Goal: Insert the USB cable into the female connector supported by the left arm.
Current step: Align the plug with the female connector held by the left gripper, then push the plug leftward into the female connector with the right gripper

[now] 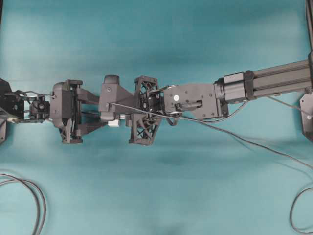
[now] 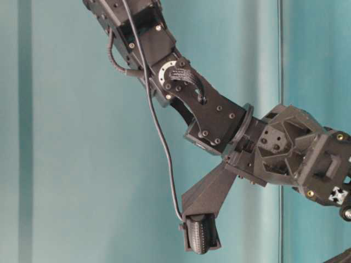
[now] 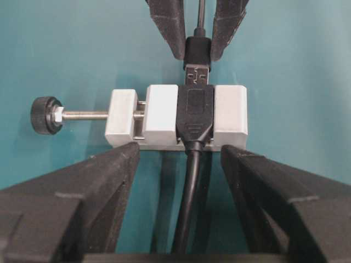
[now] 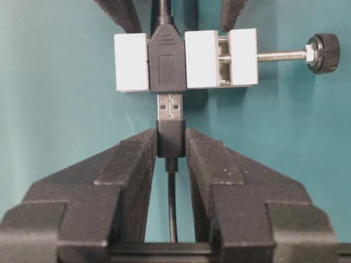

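Seen from the right wrist, near to far: right gripper [image 4: 171, 148] clamping its fingers [image 4: 134, 159] on the black collar of the USB cable [image 4: 171, 139], silver plug pointing away and meeting the mouth of the black socket in the connector [image 4: 186, 59], tip at the opening, most of the metal showing bare. Beyond that, screw [image 4: 282, 55] with knob [image 4: 324, 52] sticking out to the right over open teal table [image 4: 55, 137].

Seen from the left wrist: left gripper [image 3: 178, 181] standing with fingers [image 3: 93, 186] wide apart, block sitting just past their tips; whether they are touching it cannot be told here. Connector [image 3: 164, 115] lying across the middle, its own cable [image 3: 189, 186] running back between the fingers; farther on, the plug [image 3: 197, 74] entering from the top, pinched between the other gripper's fingers [image 3: 167, 27].

Showing only in the overhead view: both arms meeting at mid-table, left arm [image 1: 63, 110] from the left, right arm [image 1: 264, 81] from the right, wide bare table above and below, looped cables [image 1: 29, 196] lying near the bottom corners, well apart from the work.

Showing only in the table-level view: wrist camera [image 2: 200, 233] hanging low, thin cable [image 2: 159, 126] drooping down to it
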Controlling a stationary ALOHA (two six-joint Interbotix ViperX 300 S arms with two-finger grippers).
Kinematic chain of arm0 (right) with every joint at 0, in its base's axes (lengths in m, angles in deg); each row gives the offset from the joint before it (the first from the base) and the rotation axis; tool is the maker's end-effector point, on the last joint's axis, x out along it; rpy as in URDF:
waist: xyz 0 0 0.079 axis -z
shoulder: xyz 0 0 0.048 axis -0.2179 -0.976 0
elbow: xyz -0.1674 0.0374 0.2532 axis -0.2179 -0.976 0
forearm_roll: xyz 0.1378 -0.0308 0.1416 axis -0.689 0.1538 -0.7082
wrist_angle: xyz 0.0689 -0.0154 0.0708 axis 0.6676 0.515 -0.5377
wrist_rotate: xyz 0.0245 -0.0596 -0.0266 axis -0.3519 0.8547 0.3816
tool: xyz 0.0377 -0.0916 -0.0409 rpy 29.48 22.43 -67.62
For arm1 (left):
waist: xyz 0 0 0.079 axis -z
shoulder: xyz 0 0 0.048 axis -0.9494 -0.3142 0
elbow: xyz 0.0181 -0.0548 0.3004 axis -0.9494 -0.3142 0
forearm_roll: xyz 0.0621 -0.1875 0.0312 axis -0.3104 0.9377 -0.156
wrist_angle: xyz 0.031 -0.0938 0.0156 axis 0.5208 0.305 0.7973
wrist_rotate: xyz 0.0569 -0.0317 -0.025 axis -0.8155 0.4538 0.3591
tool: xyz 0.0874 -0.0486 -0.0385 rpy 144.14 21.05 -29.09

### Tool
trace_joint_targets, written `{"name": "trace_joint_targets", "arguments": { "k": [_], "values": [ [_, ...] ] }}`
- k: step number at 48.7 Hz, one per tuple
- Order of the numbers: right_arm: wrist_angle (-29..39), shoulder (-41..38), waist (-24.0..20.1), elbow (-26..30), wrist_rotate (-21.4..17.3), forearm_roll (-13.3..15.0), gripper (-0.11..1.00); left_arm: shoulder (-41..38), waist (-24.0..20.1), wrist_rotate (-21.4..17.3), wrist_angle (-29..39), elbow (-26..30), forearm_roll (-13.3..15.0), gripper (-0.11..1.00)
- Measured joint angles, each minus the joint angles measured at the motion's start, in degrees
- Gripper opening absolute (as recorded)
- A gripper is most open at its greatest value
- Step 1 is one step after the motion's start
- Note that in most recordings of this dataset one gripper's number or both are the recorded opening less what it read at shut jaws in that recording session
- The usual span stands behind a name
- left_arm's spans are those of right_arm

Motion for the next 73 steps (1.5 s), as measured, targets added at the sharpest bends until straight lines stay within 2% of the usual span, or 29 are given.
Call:
{"name": "trace_joint_targets", "arguments": {
  "k": [49, 63, 73],
  "values": [
    [-1.58, -1.05, -0.26, 1.14, -0.09, 0.0, 0.22, 0.0, 0.0, 0.0, 0.26, 0.62, 0.0, 0.73],
    [-1.58, -1.05, -0.26, 1.49, 0.26, 0.0, 0.22, 0.18, 0.18, 0.0, 2.46, 1.23, -0.09, 0.73],
    [-1.32, -1.14, -0.35, 2.2, 0.53, 1.49, 0.22, 0.26, 0.18, 0.0, 2.81, 1.23, -0.09, 0.73]
  ]
}}
